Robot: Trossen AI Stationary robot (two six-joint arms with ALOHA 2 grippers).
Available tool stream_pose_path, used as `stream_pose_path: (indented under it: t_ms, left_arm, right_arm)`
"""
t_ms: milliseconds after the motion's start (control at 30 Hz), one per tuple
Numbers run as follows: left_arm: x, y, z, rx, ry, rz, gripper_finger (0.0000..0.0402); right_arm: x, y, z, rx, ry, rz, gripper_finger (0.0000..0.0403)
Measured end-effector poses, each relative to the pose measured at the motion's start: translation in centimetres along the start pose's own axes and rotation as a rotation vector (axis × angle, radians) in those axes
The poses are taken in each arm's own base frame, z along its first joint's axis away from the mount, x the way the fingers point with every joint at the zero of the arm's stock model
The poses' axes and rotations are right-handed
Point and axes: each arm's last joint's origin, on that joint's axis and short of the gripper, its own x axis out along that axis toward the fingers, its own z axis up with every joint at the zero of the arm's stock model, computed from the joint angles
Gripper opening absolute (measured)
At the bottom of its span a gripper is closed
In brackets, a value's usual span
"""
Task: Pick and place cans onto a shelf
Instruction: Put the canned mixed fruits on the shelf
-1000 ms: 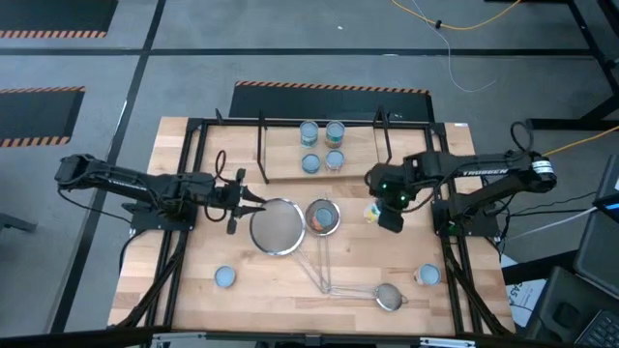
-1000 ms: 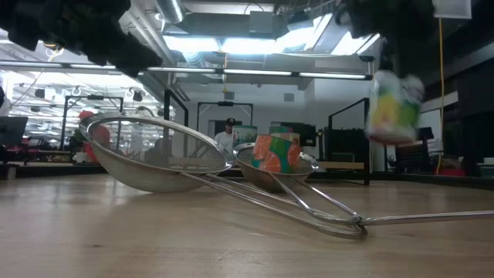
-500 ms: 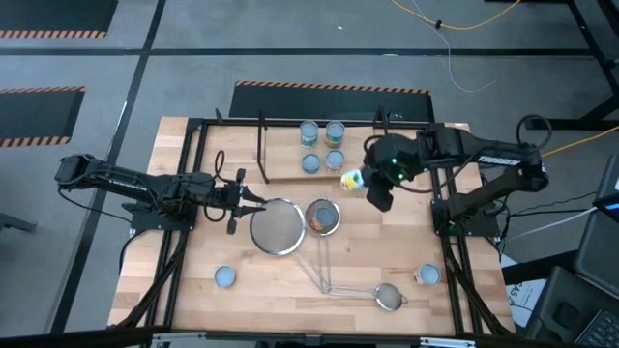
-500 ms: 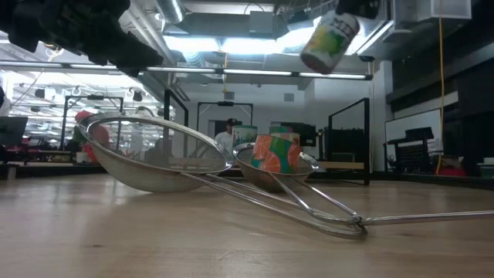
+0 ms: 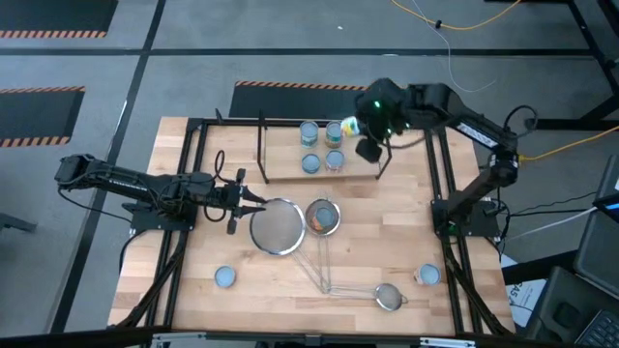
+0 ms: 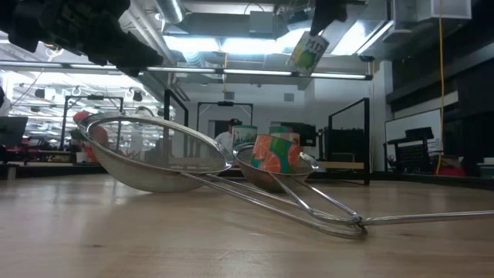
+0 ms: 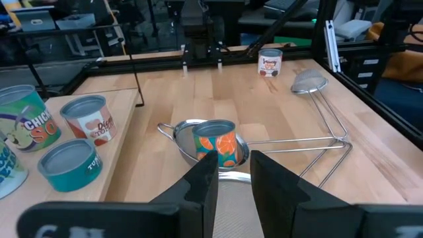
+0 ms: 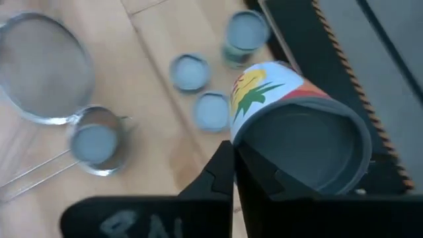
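We are in the carry-and-place step. The right claw [image 5: 366, 138] is clamped on a can [image 5: 350, 126] and holds it tilted in the air above the right end of the shelf [image 5: 280, 169], at the far side of the desk [image 5: 290, 300]. In the low view the can [image 6: 306, 52] hangs high, well clear of everything below.

Four cans already stand on the shelf, just left of the held one. One more can [image 5: 322, 217] sits in the middle strainer [image 5: 329, 224], and two stand loose at the near left [image 5: 224, 277] and near right [image 5: 427, 275] of the desk.

The left claw [image 5: 250, 201] waits well above the left edge of the large strainer [image 5: 275, 226], its fingers [image 7: 198, 188] a little apart and holding nothing.

The next move, as we judge it, calls for righting the can, lowering it onto a free spot on the board beside the standing cans, and parting the claw only once it rests flat. The risk is knocking a neighbouring can or a shelf rod on the way down.
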Motion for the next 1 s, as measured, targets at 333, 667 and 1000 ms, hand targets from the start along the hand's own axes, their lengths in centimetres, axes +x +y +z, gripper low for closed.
stream_pose_path:
  t_ms: [333, 667, 1000]
  left_arm:
    - [0.0, 0.0, 0.0, 0.000, 0.001, 0.000, 0.0082]
    - [0.0, 0.0, 0.0, -0.001, 0.001, 0.000, 0.0082]
    - [0.0, 0.0, 0.0, -0.001, 0.001, 0.000, 0.0082]
  right_arm:
    - [7.1, -6.1, 1.2, -0.006, 0.185, -0.088, 0.0010]
    - [14.0, -9.6, 1.1, 0.014, 0.358, -0.107, 0.0010]
    - [16.8, -9.8, 0.9, -0.018, 0.415, -0.085, 0.0010]
